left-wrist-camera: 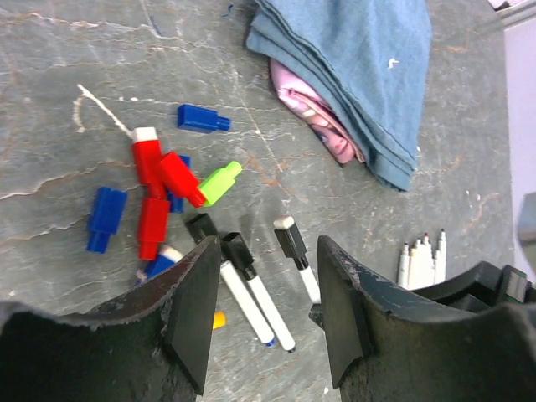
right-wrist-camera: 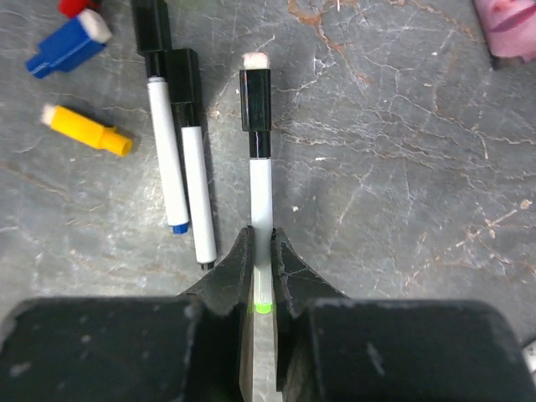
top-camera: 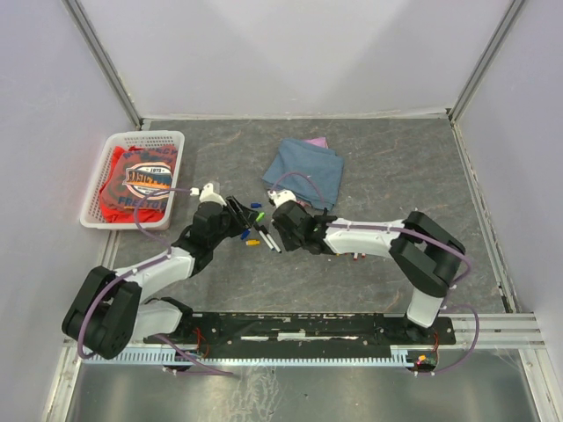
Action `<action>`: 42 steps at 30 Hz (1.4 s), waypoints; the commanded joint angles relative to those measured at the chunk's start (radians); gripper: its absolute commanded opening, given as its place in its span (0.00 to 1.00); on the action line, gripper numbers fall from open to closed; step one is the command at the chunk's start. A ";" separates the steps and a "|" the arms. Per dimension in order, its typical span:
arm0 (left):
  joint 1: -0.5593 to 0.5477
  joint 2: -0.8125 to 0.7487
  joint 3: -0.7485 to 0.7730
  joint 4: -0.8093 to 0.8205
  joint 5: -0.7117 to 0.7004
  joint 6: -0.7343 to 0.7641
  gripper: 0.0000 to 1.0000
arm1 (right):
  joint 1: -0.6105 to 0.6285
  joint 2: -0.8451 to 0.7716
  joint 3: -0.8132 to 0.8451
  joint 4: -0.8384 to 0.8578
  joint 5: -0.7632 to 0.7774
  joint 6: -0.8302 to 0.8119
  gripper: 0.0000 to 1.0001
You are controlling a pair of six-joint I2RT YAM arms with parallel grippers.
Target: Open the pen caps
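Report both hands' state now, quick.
Left hand: open, holding nothing.
Right hand: closed on the black-capped pen, gripping its white barrel.

pink cloth (left-wrist-camera: 316,113): mostly hidden under blue cloth (left-wrist-camera: 352,59); pen (right-wrist-camera: 260,184): rear end visible between right gripper (right-wrist-camera: 261,241) fingers

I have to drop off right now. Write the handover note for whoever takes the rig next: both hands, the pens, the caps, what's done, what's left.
Left hand: open, poised over the pens, holding nothing.
Right hand: shut on the white barrel of a black-capped pen.
Things: two more black-capped pens lie right beside the held one. Scattered near them are red caps, blue caps, a green cap and a yellow cap. A bunch of pens that look uncapped lies apart, by the right arm.
Done: those loose caps are off.
Left: three black caps are on; the held pen's looks the likely next pull, by the left hand.
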 commanded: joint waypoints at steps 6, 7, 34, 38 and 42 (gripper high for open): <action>-0.005 0.060 0.033 0.150 0.127 -0.126 0.58 | 0.004 -0.187 -0.092 0.133 -0.078 0.036 0.01; -0.005 0.067 0.031 0.161 0.136 -0.135 0.58 | 0.005 -0.194 -0.096 0.139 -0.089 0.039 0.01; -0.005 0.126 -0.014 0.314 0.223 -0.242 0.56 | 0.004 -0.231 -0.117 0.241 -0.192 0.080 0.01; -0.005 0.131 -0.027 0.339 0.233 -0.253 0.53 | 0.005 -0.230 -0.118 0.249 -0.189 0.080 0.01; -0.005 0.138 -0.037 0.362 0.241 -0.265 0.49 | 0.004 -0.224 -0.119 0.256 -0.189 0.079 0.01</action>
